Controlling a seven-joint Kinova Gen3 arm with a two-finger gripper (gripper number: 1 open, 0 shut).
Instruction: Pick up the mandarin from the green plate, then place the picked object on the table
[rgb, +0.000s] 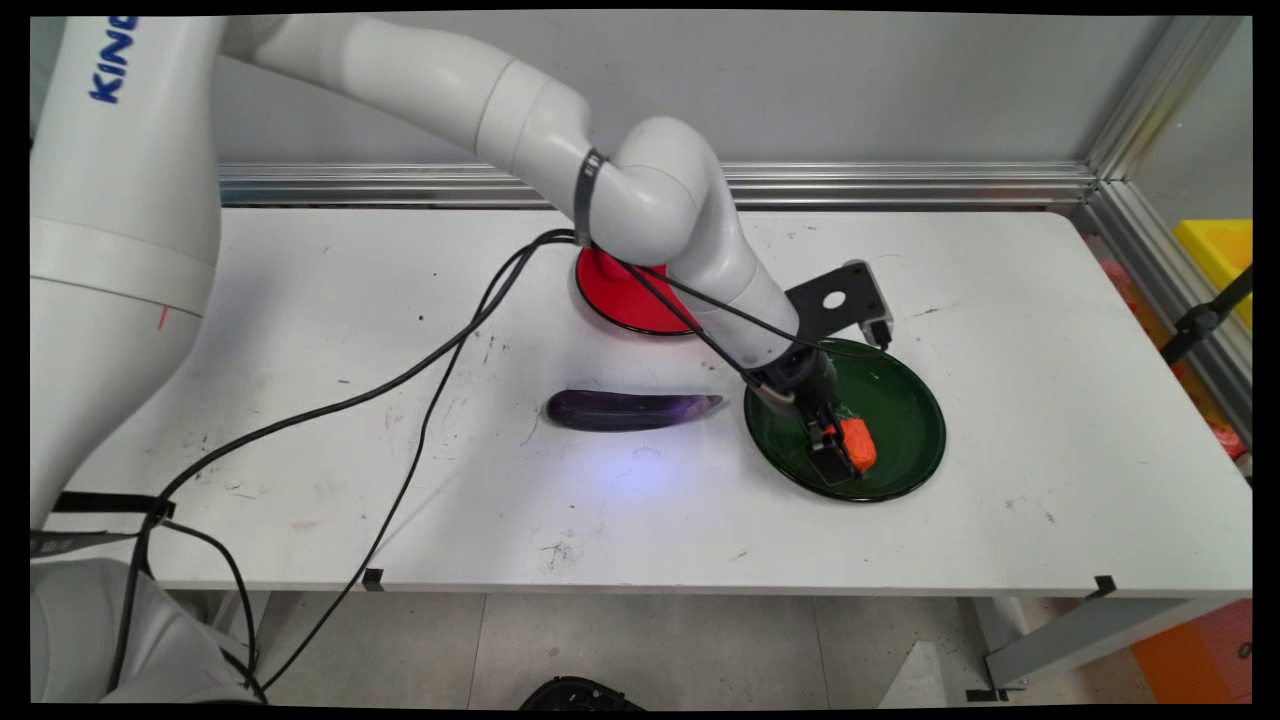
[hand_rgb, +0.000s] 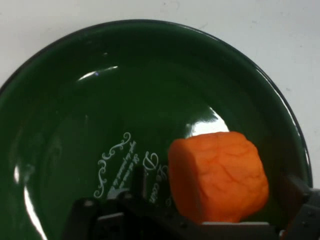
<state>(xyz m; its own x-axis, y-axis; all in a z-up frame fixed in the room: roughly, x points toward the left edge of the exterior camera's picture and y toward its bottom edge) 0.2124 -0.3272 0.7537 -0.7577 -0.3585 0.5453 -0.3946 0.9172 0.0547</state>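
Note:
My gripper (rgb: 843, 452) reaches down into a dark green plate (rgb: 915, 400) at the table's right middle. An orange chunk (rgb: 859, 443), perhaps carrot, rests on the plate between the fingers. In the hand view the orange chunk (hand_rgb: 217, 175) sits low on the green plate (hand_rgb: 75, 100), which bears white lettering. The gripper (hand_rgb: 215, 202) is open: the left finger (hand_rgb: 136, 186) and the right finger (hand_rgb: 300, 196) each stand a little apart from the chunk's sides.
A purple eggplant (rgb: 630, 409) lies on the table just left of the green plate. A red plate (rgb: 625, 295) sits behind it, partly hidden by the arm. Black cables trail across the table's left half. A yellow bin (rgb: 1215, 250) stands beyond the right edge.

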